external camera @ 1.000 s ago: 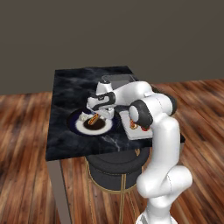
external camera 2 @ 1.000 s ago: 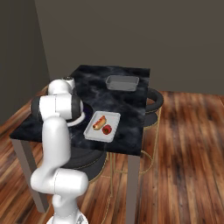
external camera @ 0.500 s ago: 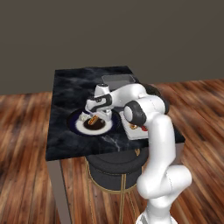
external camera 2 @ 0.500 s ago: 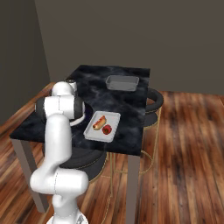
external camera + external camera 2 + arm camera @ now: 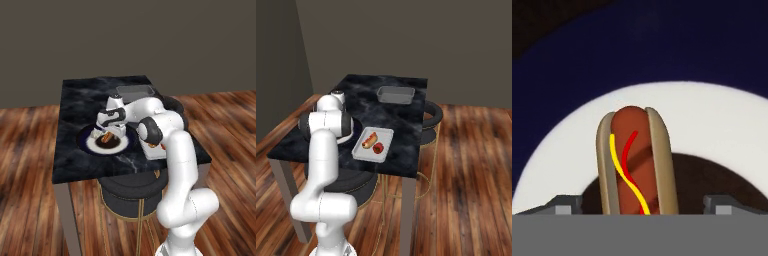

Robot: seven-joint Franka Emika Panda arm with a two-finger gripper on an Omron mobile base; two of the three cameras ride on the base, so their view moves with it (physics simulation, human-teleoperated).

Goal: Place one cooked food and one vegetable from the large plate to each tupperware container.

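The large plate point(image 5: 90, 144) lies on the left of the black marble table, with its navy rim point(image 5: 567, 75) and white ring around a dark centre. A hot dog point(image 5: 637, 160) with yellow and red sauce lines lies on it. My gripper point(image 5: 641, 204) is low over the plate point(image 5: 106, 134) and open. Its fingertips point(image 5: 563, 203) stand wide on either side of the hot dog's near end, apart from the bun. The pale tupperware container point(image 5: 387, 134) holds another hot dog point(image 5: 370, 139) and a red vegetable point(image 5: 378, 148). The darker tupperware container point(image 5: 396, 94) stands at the far side.
The table point(image 5: 80, 100) is small, with its edges close to the plate and the pale container. Round dark stools point(image 5: 131, 189) stand under the near side. Wood floor lies all around, and a dark wall behind.
The hand has come down closer onto the plate, over the hot dog. The containers and their contents have not moved.
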